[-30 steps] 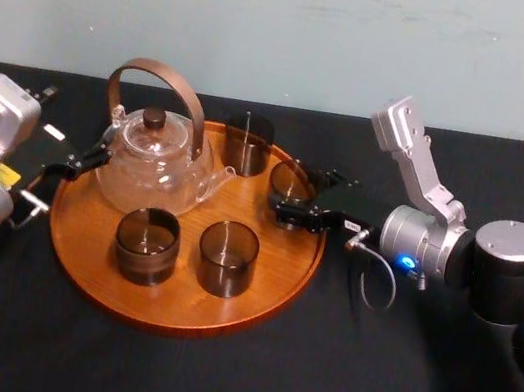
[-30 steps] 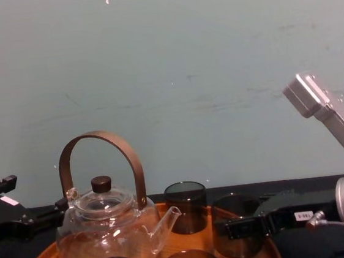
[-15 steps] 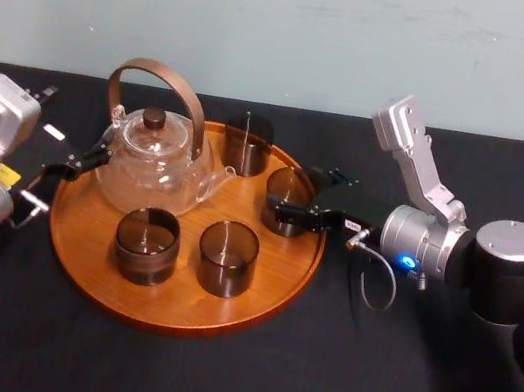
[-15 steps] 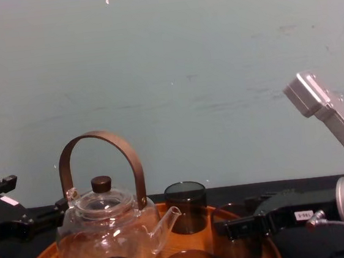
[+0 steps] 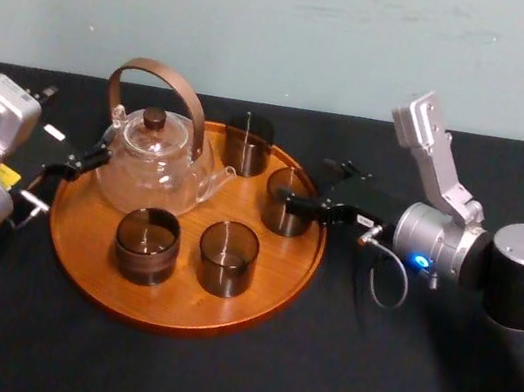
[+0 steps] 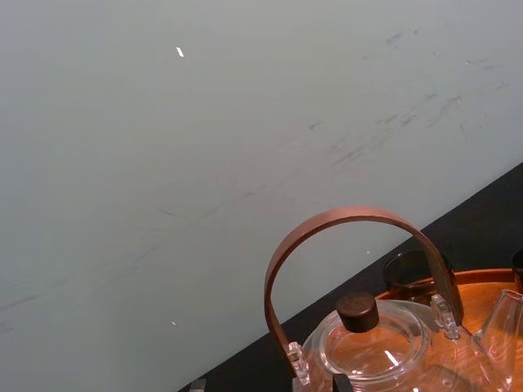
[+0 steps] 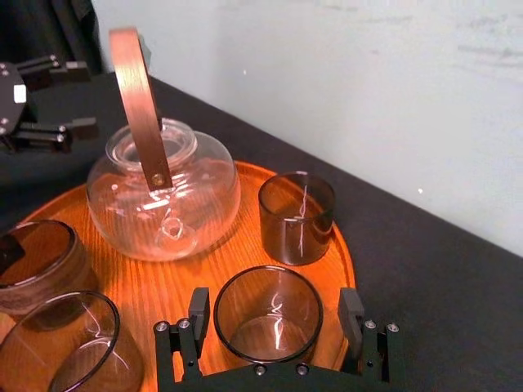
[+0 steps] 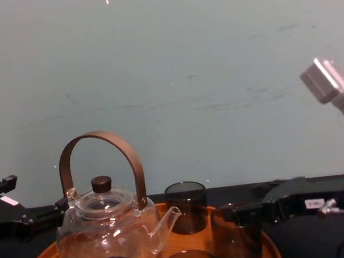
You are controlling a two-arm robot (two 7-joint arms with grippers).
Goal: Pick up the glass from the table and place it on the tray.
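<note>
The right hand [image 7: 274, 306] is open, its fingers [image 7: 198, 304] standing either side of the glass [image 7: 263, 327] with a slim gap showing on each side, so it grips nothing. The glass sits upright just ahead of the hand's palm, on the near edge of the tray [image 5: 171, 307] and no longer on the worktop [image 5: 209, 380]. Beyond it from the hand stands another dark glass [image 5: 248, 143], then the teapot [image 5: 151, 161], with two more glasses [image 5: 227, 258] off to one side. Farthest from the right hand, past the teapot at the tray's opposite rim, the left hand [image 5: 86, 160] waits idle. I judge the task all but finished: the glass is placed and released, and only the withdrawal clear of it remains. Compared with a second ago, the glass has settled slightly lower onto the wood, the fingers have let go, and the whole right arm has drawn back toward the robot's right.
</note>
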